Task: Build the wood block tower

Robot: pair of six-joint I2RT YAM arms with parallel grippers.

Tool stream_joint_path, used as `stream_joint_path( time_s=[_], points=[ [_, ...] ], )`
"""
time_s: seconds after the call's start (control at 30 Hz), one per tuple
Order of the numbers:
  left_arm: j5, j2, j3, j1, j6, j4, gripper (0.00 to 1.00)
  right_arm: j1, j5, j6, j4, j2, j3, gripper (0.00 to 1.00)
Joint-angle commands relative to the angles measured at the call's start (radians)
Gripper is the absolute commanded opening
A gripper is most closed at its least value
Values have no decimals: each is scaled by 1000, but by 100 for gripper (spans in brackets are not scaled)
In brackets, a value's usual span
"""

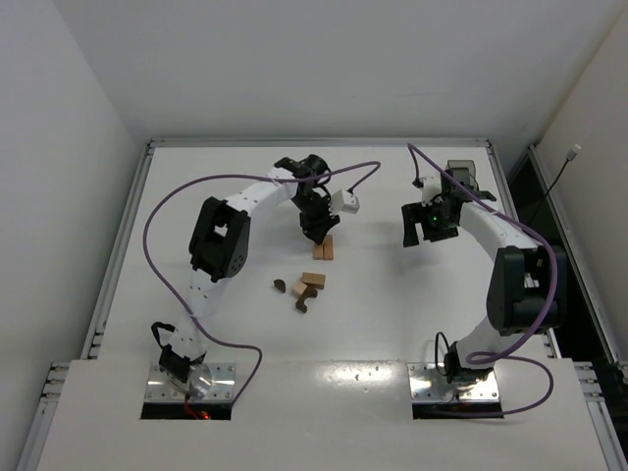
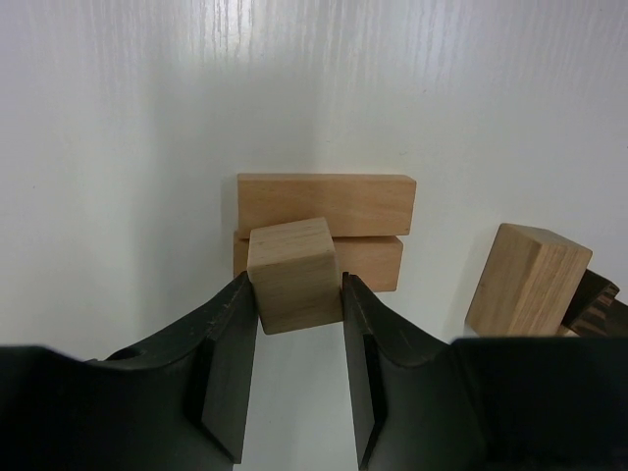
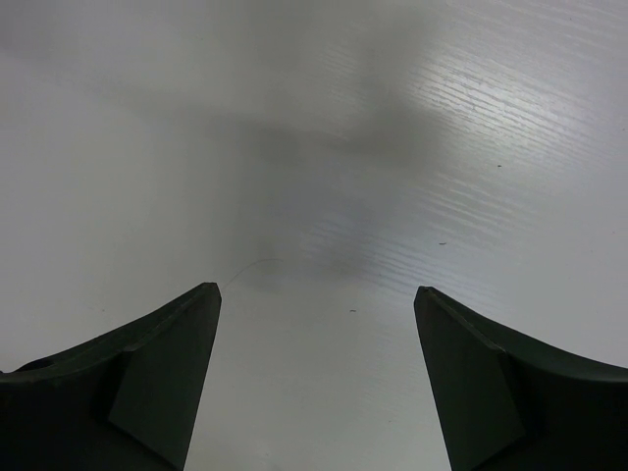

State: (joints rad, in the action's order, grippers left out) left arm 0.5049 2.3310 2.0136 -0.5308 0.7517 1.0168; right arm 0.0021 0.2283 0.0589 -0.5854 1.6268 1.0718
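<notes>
My left gripper (image 1: 314, 232) is shut on a small light tan wooden cube (image 2: 292, 275) and holds it just above two long tan blocks (image 2: 324, 204) that lie flat side by side on the white table; they also show in the top view (image 1: 325, 248). In the left wrist view the gripper (image 2: 294, 294) has both fingers pressed on the cube's sides. Another tan block (image 2: 527, 280) with a dark brown piece (image 2: 594, 302) stands to the right. My right gripper (image 1: 424, 228) is open and empty over bare table, also in its own view (image 3: 314, 294).
Loose pieces lie nearer the arms: tan blocks (image 1: 312, 282), a dark brown piece (image 1: 280, 286) and another dark brown piece (image 1: 304, 303). A raised rail (image 1: 324, 142) edges the table. A purple cable (image 1: 353, 172) loops beside the left wrist.
</notes>
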Motion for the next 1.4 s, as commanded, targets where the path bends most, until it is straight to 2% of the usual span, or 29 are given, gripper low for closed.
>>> stream_joint_path(
  time_s=[0.0,0.3,0.63,0.97,1.03,1.17,1.37],
  points=[
    [27,7,43,-5,29,9,0,-5,-4,-5,22,-1,13,77],
    [27,27,85,-5,20,19,0,-5,-4,-5,22,8,13,77],
    [17,88,168,-23,138,150,0,-14,5,-5,22,27,13,77],
    [-3,97,177,-32,159,170,0,-14,14,-5,22,27,22,75],
    [-3,97,177,-32,159,170,13,-14,14,-5,22,36,22,75],
    [-12,97,177,-32,140,149,60,-14,14,-5,22,36,22,75],
    [-12,84,157,-32,118,105,69,-14,14,-5,22,36,22,75]
  ],
)
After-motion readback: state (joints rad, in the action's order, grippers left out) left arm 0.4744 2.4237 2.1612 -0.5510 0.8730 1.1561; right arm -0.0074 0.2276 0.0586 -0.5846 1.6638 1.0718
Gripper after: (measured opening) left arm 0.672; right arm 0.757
